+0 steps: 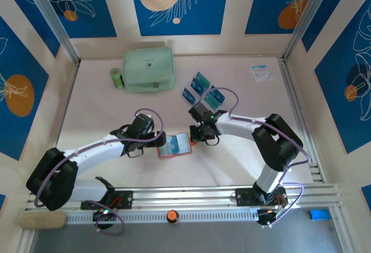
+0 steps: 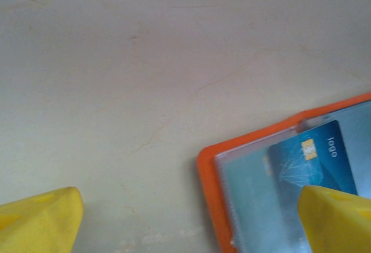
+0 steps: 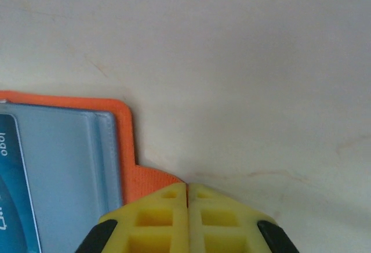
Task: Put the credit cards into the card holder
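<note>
**Holder open, one card in, time to seat it square**

Down on the table (image 1: 104, 108), between the two arms: card holder (image 1: 174, 146) lying open, orange rim around clear pockets. Inside, one teal credit card (image 2: 313, 160), chip and lettering face up, skewed against the pocket edge. Tucked under the plastic or only resting on top? Cannot tell. Further back, more credit cards (image 1: 201, 82) standing in the clear rack (image 1: 200, 92), well apart from the holder.

Over to the left gripper (image 2: 188, 218): spread wide, nothing between, one yellow fingertip (image 2: 333, 218) hanging over the card's lower end. Then the right gripper (image 3: 186, 198): pressed together, tip right at the holder's orange tab (image 3: 152, 179). Caught tab or bare contact, cannot tell.

Best play, by the look of it: pin the holder flat by that tab from the right, nudge the card with the left fingertip, push straight along its long side, stop once flush. Main risk: soft holder sliding or buckling under a crooked shove.
</note>
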Controlling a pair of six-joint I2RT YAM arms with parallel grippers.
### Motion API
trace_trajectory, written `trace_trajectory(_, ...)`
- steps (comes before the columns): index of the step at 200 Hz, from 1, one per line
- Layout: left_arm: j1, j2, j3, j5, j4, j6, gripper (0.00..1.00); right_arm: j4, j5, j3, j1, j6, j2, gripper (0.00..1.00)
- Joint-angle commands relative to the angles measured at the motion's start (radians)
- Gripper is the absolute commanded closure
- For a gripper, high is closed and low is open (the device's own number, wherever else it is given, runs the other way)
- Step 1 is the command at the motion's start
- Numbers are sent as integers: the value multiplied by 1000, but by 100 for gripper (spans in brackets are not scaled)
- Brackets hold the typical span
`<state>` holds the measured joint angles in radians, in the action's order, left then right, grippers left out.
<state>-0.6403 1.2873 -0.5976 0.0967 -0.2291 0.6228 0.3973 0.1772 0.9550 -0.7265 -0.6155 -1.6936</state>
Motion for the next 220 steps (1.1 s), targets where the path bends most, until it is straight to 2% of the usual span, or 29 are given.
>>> trace_trajectory(1,-7,13,-14,-24,-16,5,5,19,16,-41,6,-34,50,100)
trace_trajectory(78,-7,20,-1,-43,-2,7,5,28,3,-91,0,-87,114,100)
trace_trajectory(100,-6,20,2,-56,5,8,5,33,-7,-93,-3,-95,144,77)
trace_trajectory(139,-8,3,19,-74,4,4,5,58,-7,-70,-7,-102,237,74)
trace_trajectory(174,-10,3,39,-86,13,5,5,-22,-124,-60,-9,-92,244,78)
trace_trajectory(220,-12,43,52,-84,33,1,5,-105,-214,-18,-45,-95,134,99)
